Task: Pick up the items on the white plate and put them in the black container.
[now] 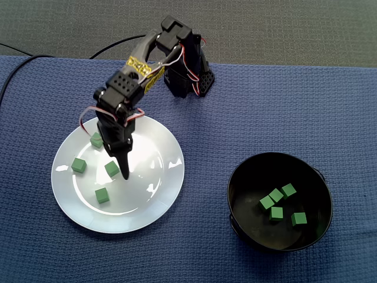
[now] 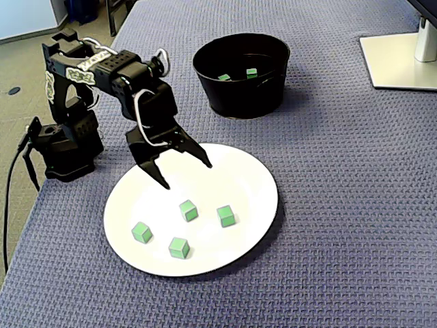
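Gripper (image 2: 187, 175) spread wide, empty, over white plate (image 2: 254, 179), nearest green cube (image 2: 188, 210) just beside.

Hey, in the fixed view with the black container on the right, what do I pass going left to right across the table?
White plate left rim → leftmost green cube → gripper, fingers open, over the plate → black container holding five green cubes.
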Controlling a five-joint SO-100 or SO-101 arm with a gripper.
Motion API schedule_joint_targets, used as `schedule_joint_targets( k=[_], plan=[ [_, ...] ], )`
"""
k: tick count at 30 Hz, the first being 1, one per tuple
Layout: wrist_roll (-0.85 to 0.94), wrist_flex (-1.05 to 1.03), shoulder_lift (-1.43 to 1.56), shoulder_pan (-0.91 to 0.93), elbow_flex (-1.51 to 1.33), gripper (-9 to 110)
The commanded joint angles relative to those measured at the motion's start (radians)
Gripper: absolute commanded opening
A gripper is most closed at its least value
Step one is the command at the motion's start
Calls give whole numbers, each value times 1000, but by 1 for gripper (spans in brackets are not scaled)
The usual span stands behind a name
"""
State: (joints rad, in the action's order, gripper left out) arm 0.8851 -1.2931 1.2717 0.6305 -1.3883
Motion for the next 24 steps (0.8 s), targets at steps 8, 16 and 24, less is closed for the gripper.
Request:
schedule_joint_targets(
  k=[8,16,24],
  plan=[
    [123,71,-84,34,35,33],
    [175,104,-132,58,58,33],
    [196,121,-186,67,97,32]
  ],
)
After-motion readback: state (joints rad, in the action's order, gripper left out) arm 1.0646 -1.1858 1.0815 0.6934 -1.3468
